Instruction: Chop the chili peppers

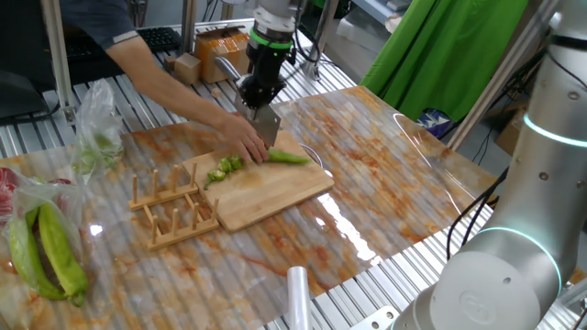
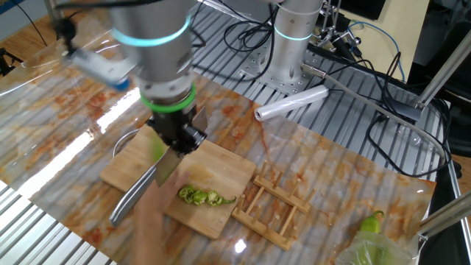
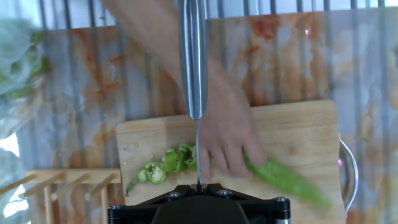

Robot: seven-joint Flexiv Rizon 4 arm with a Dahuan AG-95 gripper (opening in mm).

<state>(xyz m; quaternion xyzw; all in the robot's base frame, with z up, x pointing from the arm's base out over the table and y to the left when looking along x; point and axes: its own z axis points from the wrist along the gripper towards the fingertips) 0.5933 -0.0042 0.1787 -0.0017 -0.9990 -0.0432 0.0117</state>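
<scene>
Already some slices [image 3: 163,167] lie cut, but the hand [image 1: 260,103], clenched on the knife [image 3: 193,56], has most of the chili [image 3: 289,179] left.

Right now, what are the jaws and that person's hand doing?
Gripper: jaws shut on the knife.
Person's hand: pressed on the partly cut chili pepper on the cutting board.

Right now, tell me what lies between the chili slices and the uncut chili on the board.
A person's hand rests there, holding down the chili beside the slices; the knife blade hangs over it. Clearest in the hand view.
</scene>
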